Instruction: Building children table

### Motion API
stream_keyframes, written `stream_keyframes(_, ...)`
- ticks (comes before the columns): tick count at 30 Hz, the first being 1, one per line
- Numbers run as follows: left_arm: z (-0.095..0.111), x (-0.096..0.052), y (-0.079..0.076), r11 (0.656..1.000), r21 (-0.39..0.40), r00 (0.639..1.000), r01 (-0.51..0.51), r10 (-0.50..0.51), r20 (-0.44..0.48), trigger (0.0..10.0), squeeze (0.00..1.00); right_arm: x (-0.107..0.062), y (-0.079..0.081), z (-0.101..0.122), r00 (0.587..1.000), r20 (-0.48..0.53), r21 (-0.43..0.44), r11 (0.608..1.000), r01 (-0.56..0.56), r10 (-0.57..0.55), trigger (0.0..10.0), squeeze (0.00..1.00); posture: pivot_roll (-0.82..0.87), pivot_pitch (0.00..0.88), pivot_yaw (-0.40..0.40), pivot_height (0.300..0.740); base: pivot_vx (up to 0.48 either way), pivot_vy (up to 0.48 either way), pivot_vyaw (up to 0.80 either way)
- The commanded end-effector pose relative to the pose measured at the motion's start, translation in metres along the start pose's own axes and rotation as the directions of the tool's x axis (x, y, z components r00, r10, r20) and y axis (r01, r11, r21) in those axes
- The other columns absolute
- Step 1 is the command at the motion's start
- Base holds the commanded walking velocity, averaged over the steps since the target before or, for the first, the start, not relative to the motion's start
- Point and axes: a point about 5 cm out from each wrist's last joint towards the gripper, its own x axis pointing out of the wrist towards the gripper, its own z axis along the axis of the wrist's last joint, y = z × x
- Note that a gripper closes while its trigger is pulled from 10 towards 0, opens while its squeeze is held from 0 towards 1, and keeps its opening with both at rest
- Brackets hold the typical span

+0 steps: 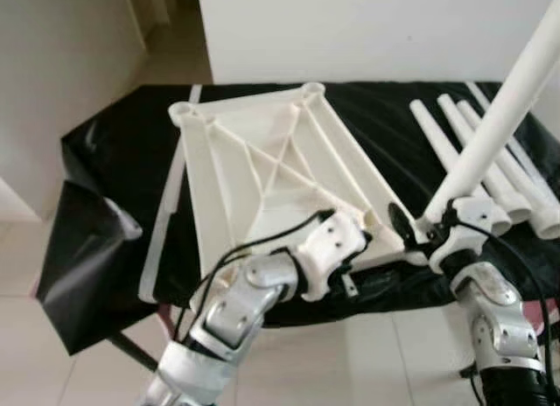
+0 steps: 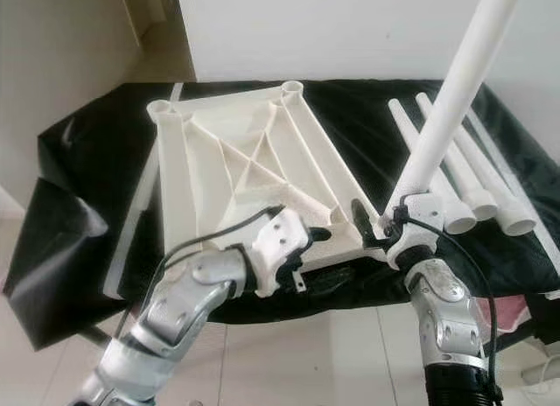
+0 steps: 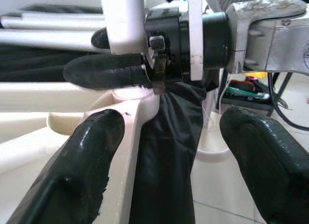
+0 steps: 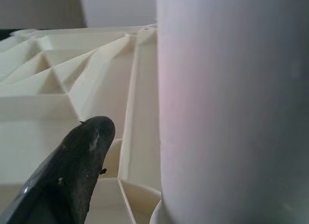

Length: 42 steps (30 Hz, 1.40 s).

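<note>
Left eye view shows my right gripper (image 1: 420, 222) open around a white table leg (image 1: 507, 108), its lower end at the near right corner socket of the upside-down tabletop (image 1: 262, 170) lying on the black-covered table (image 1: 105, 152). My left gripper (image 3: 164, 137) sits at that same near edge, fingers spread around the corner rib and gripping nothing. I judge this the leg-seating step: next I must press down the leg standing about upright at the socket, while three spare legs (image 1: 472, 152) wait beside the top.
</note>
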Motion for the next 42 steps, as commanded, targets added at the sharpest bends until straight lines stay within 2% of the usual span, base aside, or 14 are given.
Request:
stream_keyframes(1, -0.006, 0.0, -0.001, 1.0, 0.02, 1.0, -0.024, 0.024, -0.012, 10.0, 0.0, 0.004, 0.01, -0.006, 0.995, -0.012, 0.01, 0.995, -0.094, 0.094, 10.0, 0.0, -0.07, 0.037, -0.023, 0.74, 0.0, 0.0, 0.0)
stream_keyframes(6, -0.01, 0.002, 0.004, 0.997, 0.048, 0.995, -0.065, 0.069, -0.07, 10.0, 0.0, 0.011, 0.005, -0.011, 0.984, -0.036, -0.014, 0.984, -0.176, 0.175, 10.0, 0.0, -0.06, 0.021, -0.019, 0.74, 0.0, 0.0, 0.0)
stream_keyframes(12, -0.005, 0.004, 0.011, 0.993, 0.06, 0.993, -0.104, 0.107, -0.055, 10.0, 0.0, 0.019, -0.002, -0.011, 0.972, -0.053, -0.043, 0.972, -0.231, 0.229, 10.0, 0.0, -0.05, 0.0, -0.006, 0.74, 0.0, 0.0, 0.0)
stream_keyframes(17, -0.006, 0.006, 0.014, 0.985, 0.118, 0.989, -0.124, 0.132, -0.061, 10.0, 0.0, 0.023, -0.005, -0.012, 0.958, -0.076, -0.068, 0.957, -0.283, 0.278, 10.0, 0.0, -0.05, 0.0, -0.004, 0.74, 0.0, 0.0, 0.0)
stream_keyframes(18, -0.005, 0.006, 0.014, 0.985, 0.116, 0.989, -0.129, 0.136, -0.056, 10.0, 0.0, 0.022, -0.006, -0.013, 0.955, -0.078, -0.067, 0.955, -0.29, 0.285, 9.3, 0.0, -0.05, 0.0, -0.004, 0.74, 0.0, 0.0, 0.0)
stream_keyframes(22, -0.004, 0.007, 0.018, 0.982, 0.105, 0.985, -0.158, 0.164, -0.047, 10.0, 0.0, 0.022, -0.007, -0.015, 0.952, -0.084, -0.064, 0.952, -0.301, 0.295, 9.2, 0.0, -0.05, 0.0, -0.006, 0.74, 0.0, 0.0, 0.0)
stream_keyframes(23, -0.004, 0.008, 0.02, 0.981, 0.092, 0.984, -0.17, 0.175, -0.046, 10.0, 0.0, 0.02, -0.008, -0.016, 0.95, -0.089, -0.065, 0.95, -0.304, 0.298, 3.7, 0.0, -0.06, 0.0, -0.008, 0.74, 0.0, 0.0, 0.0)
stream_keyframes(24, -0.004, 0.008, 0.02, 0.981, 0.092, 0.984, -0.17, 0.175, -0.046, 10.0, 0.0, 0.02, -0.008, -0.016, 0.95, -0.089, -0.065, 0.95, -0.304, 0.298, 3.7, 0.0, -0.06, 0.0, -0.008, 0.74, 0.0, 0.0, 0.0)
stream_keyframes(26, -0.004, 0.009, 0.021, 0.981, 0.08, 0.982, -0.177, 0.182, -0.05, 10.0, 0.0, 0.017, -0.009, -0.019, 0.949, -0.098, -0.064, 0.949, -0.308, 0.301, 0.0, 0.0, -0.06, 0.0, -0.013, 0.74, 0.0, 0.0, 0.0)
stream_keyframes(35, -0.005, 0.007, 0.026, 0.97, 0.116, 0.974, -0.214, 0.221, -0.053, 10.0, 0.0, 0.01, -0.014, -0.027, 0.954, -0.112, -0.028, 0.958, -0.284, 0.279, 0.0, 0.0, -0.07, 0.0, -0.014, 0.74, 0.0, 0.0, 0.0)
stream_keyframes(36, -0.005, 0.006, 0.028, 0.964, 0.133, 0.971, -0.229, 0.236, -0.041, 10.0, 0.0, 0.01, -0.014, -0.029, 0.956, -0.112, -0.013, 0.962, -0.273, 0.27, 5.3, 0.0, -0.07, 0.0, -0.013, 0.74, 0.0, 0.0, 0.0)
stream_keyframes(37, -0.005, 0.006, 0.028, 0.964, 0.133, 0.971, -0.229, 0.236, -0.041, 10.0, 0.0, 0.01, -0.014, -0.029, 0.956, -0.112, -0.013, 0.962, -0.273, 0.27, 5.3, 0.0, -0.07, 0.0, -0.013, 0.74, 0.0, 0.0, 0.0)
stream_keyframes(38, -0.005, 0.006, 0.029, 0.963, 0.135, 0.97, -0.234, 0.241, -0.037, 10.0, 0.0, 0.009, -0.013, -0.03, 0.959, -0.114, 0.002, 0.965, -0.262, 0.261, 10.0, 0.0, -0.07, 0.0, -0.012, 0.74, 0.0, 0.0, 0.0)
stream_keyframes(42, -0.007, 0.006, 0.031, 0.961, 0.13, 0.967, -0.245, 0.252, -0.042, 10.0, 0.0, 0.009, -0.011, -0.033, 0.965, -0.113, 0.044, 0.972, -0.232, 0.235, 10.0, 0.0, -0.07, 0.0, -0.015, 0.74, 0.0, 0.0, 0.0)
